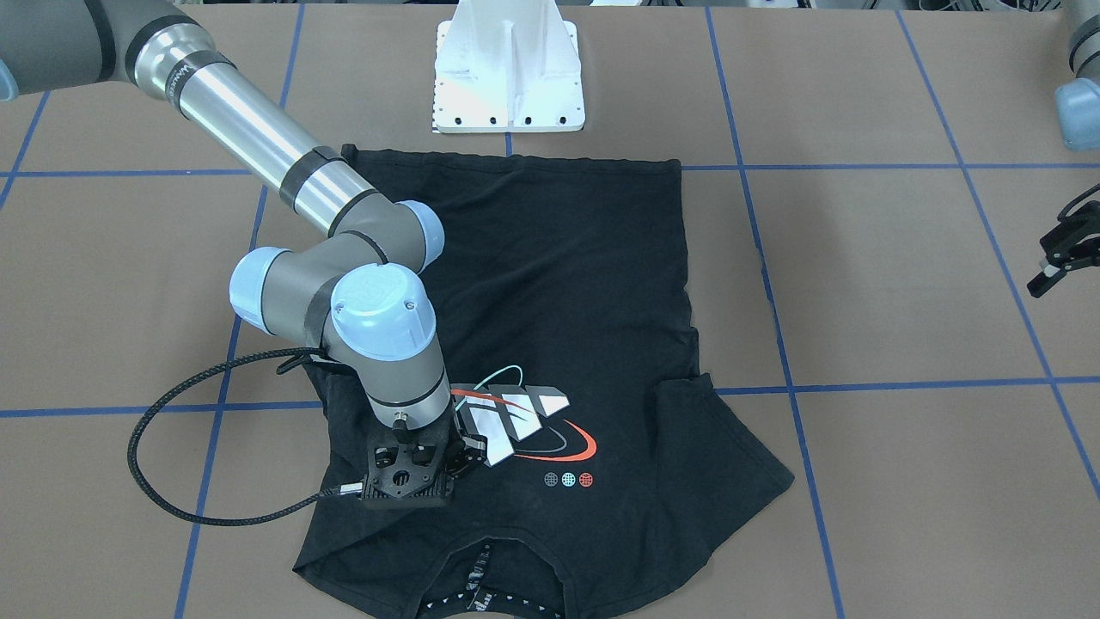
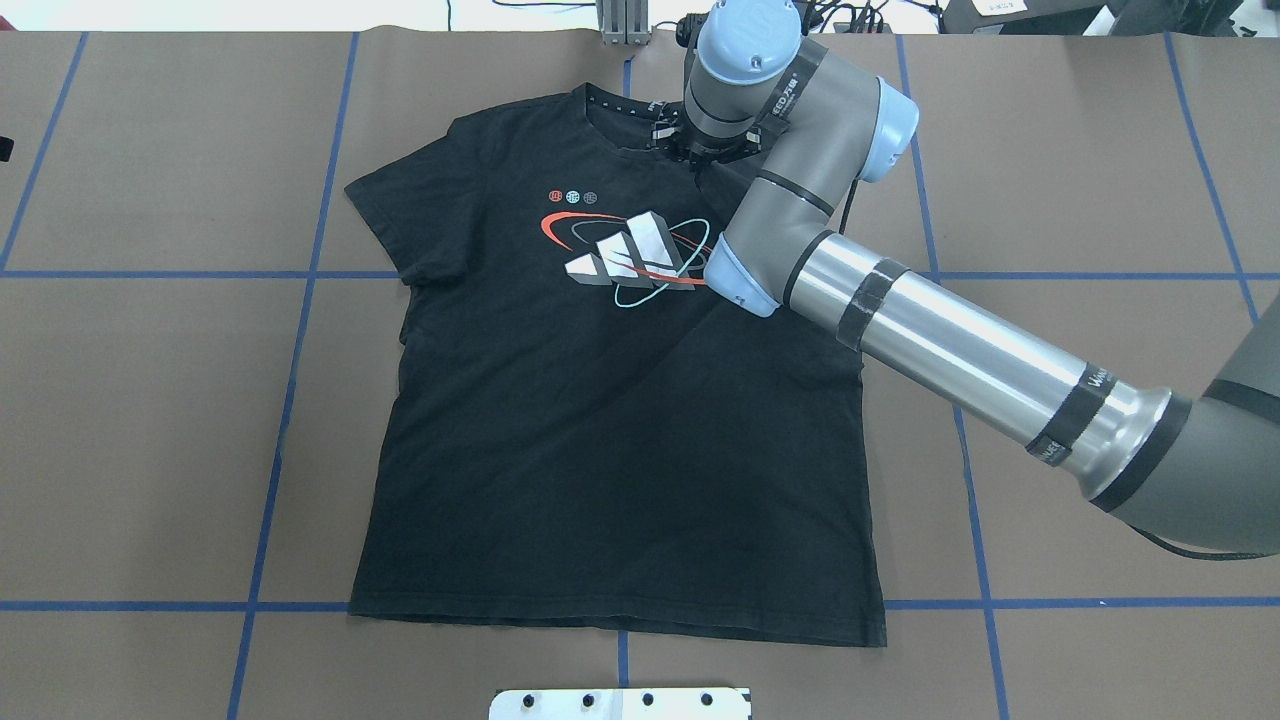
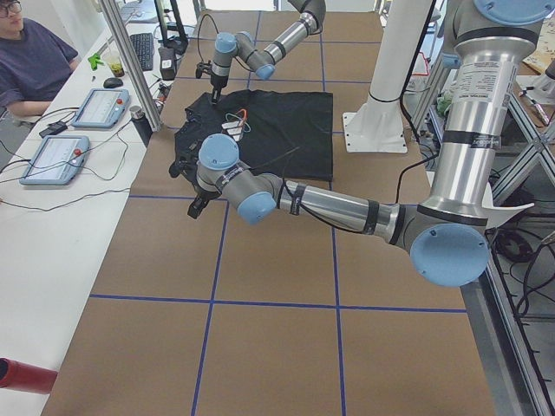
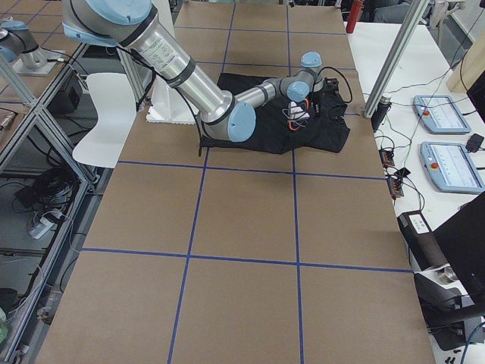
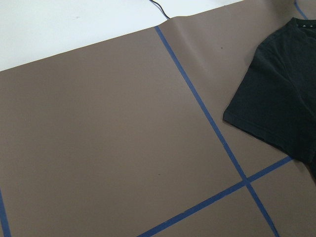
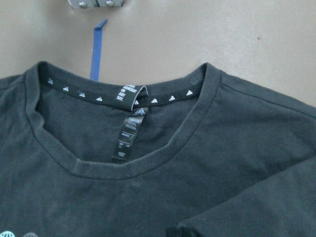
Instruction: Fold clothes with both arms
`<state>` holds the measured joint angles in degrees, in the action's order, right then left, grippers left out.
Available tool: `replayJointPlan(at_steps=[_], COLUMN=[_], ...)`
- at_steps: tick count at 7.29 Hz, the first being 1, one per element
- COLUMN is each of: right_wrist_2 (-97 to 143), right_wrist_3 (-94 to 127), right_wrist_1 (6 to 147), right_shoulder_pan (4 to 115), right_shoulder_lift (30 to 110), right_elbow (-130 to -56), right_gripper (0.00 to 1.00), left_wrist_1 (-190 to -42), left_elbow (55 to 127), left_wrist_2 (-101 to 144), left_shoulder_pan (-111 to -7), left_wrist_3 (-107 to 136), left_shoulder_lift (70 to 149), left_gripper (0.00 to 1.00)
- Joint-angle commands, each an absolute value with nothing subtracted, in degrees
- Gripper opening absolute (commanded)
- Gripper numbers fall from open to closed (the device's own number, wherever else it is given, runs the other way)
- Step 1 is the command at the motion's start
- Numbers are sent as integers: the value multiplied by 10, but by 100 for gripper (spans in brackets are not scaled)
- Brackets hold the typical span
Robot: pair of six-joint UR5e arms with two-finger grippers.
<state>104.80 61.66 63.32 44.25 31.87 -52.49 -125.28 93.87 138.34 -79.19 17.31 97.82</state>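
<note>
You'll see the right arm (image 1: 249,129) as a polished silver tube between grey housings, with light blue joint caps (image 1: 378,301), black bands (image 1: 183,73) carrying small white lettering, and a braided black cable (image 1: 142,464) looping to its wrist. The left arm (image 3: 338,208) is built alike, and its thick upright column (image 3: 473,113) is ringed with black print.

In the overhead view the right arm (image 2: 950,340) covers the T-shirt's (image 2: 600,430) sleeve and shoulder on that side. Its wrist hides the fingers of the right gripper (image 1: 427,471), so their grip cannot be told. The front-facing view's lower edge cuts the collar (image 1: 481,593), and its right edge cuts the left gripper (image 1: 1059,258), which is too small to read.
</note>
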Motion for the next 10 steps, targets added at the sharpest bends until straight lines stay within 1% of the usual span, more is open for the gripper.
replayJointPlan(at_steps=[1, 2, 3, 5, 6, 7, 8, 9, 10], right_wrist_2=[1040, 1039, 1028, 1034, 1057, 1086, 1090, 1106, 1157], right_wrist_3=[619, 619, 625, 621, 614, 567, 507, 451, 408], right_wrist_1=[633, 633, 633, 636, 662, 725, 806, 855, 852], right_shoulder_pan=[442, 442, 439, 442, 455, 470, 479, 496, 526], right_shoulder_lift=[315, 315, 315, 315, 317, 322, 336, 365, 419], right_elbow=[-515, -514, -515, -524, -546, -587, -645, -701, -741], right_gripper=[0, 79, 99, 100, 100, 100, 100, 100, 100], left_wrist_1=[-1252, -1252, -1252, -1253, -1253, -1253, -1254, -1255, -1276], left_elbow=[939, 939, 939, 933, 913, 888, 869, 834, 777], left_wrist_2=[1383, 1383, 1383, 1378, 1376, 1360, 1301, 1256, 1220], left_shoulder_pan=[-792, -792, -792, -774, -765, -749, -721, -695, -692], left_wrist_3=[173, 173, 173, 190, 229, 271, 317, 358, 392], left_shoulder_lift=[978, 978, 979, 989, 1019, 1054, 1088, 1125, 1166], left_gripper=[100, 100, 100, 100, 100, 100, 100, 100, 100])
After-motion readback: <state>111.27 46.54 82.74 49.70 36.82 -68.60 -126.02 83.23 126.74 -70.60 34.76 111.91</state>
